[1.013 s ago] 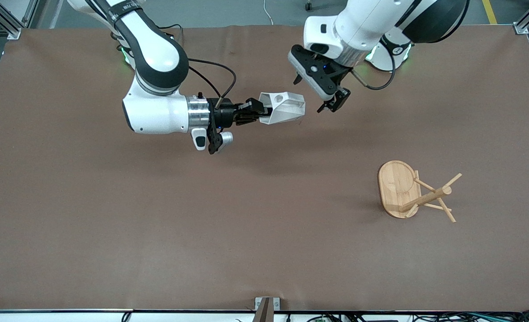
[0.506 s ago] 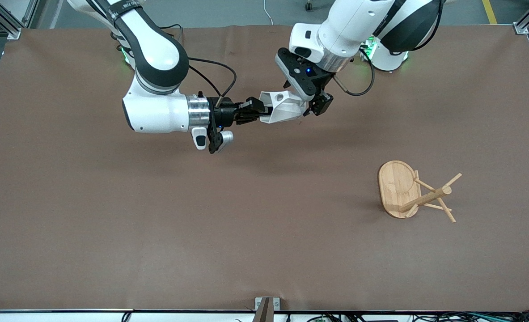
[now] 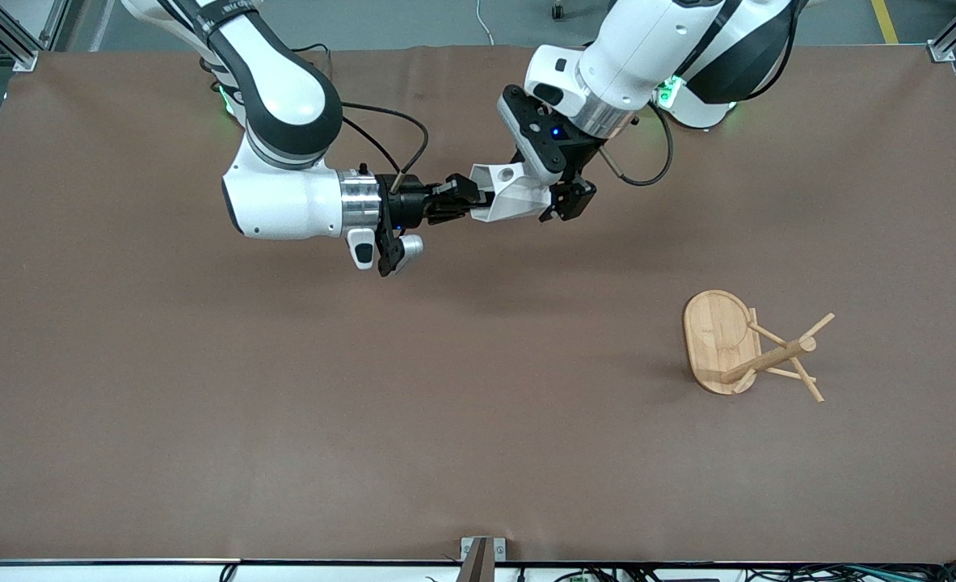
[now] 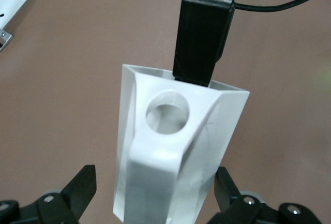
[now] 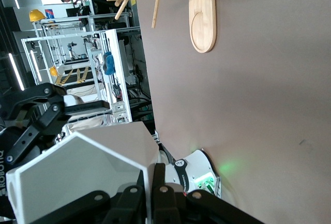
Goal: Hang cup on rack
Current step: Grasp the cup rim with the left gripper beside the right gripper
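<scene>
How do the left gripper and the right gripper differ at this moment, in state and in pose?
The right gripper is shut on the rim of the small white faceted cup; the left gripper is open, its fingers at either side of the cup's body. The right gripper lies roughly level, while the left gripper tilts down from above. Both meet at the cup, up over the brown table, well away from the light bamboo rack.

Cup [image 3: 510, 194] between both hands, aloft
</scene>
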